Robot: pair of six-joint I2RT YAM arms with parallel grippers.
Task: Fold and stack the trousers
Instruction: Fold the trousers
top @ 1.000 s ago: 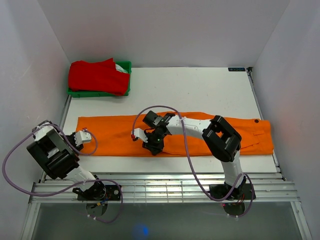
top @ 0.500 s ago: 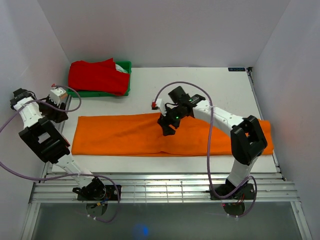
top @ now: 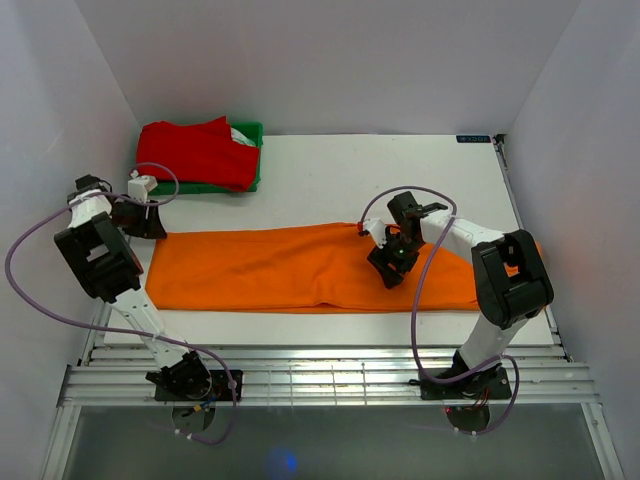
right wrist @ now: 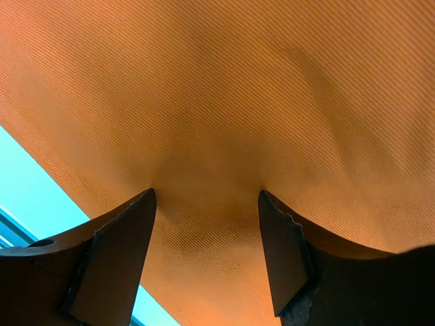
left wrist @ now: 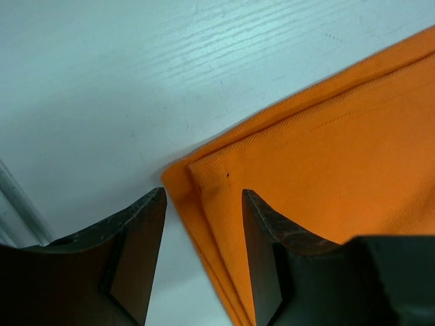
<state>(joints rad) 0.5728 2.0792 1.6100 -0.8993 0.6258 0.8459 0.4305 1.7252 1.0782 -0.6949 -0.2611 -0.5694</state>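
Right claw has slid rightward along smooth, finely-ribbed orange trousers.

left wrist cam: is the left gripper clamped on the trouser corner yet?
No: the left gripper has its jaws apart, and the corner of the trousers shows in the gap between them, unpinched.

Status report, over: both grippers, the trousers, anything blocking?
Left gripper open over far left corner of trousers. Right gripper open, tips on cloth right of middle. They lie stretched flat, not stacked. Nothing blocking; red garment in green bin, apart.
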